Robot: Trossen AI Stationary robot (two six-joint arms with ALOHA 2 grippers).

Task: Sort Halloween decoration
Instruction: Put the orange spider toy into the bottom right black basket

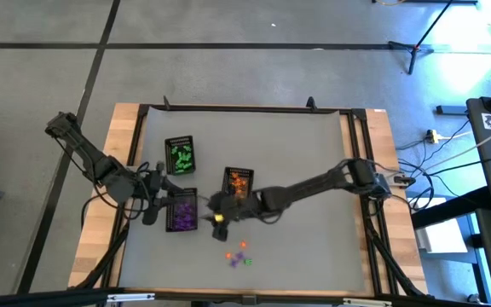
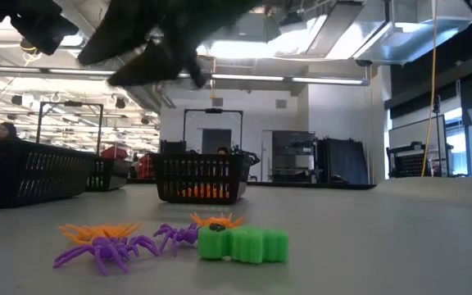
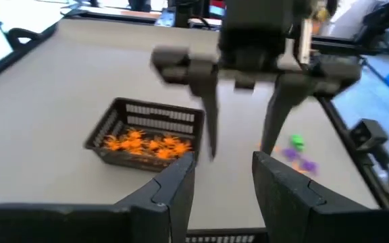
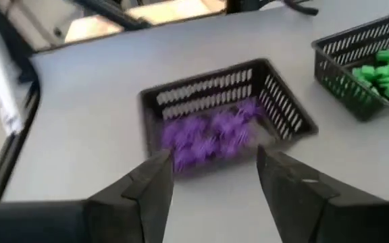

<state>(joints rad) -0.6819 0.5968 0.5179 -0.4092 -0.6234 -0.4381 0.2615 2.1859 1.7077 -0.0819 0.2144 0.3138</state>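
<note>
Near the front edge of the desk [image 1: 314,170], a small heap of Halloween decoration [image 1: 238,255] is left unsorted: purple and orange spiders with thin splayed legs, and one chunky green piece with a lobed outline, all glossy moulded plastic. The rest already lies sorted by colour in three black slatted baskets: the green basket [image 1: 180,155] farthest back, the orange basket [image 1: 238,182] in the middle, the purple basket [image 1: 180,211] toward the left arm.

Judging by how things lie, a drop into the purple basket seems to be the step in hand. The right end effector [image 4: 215,179] hangs to the right of that basket, fingers spread and nothing visible between them (the purple spiders sit loose in the basket). The left end effector [image 3: 223,182] waits beside the purple basket, fingers parted and empty, facing the orange basket.

What comes next probably calls for a reach back to the loose heap and a fine pinch on one trinket; the spindly legs tangle and offer little to grip, so singling one out looks fiddly.
</note>
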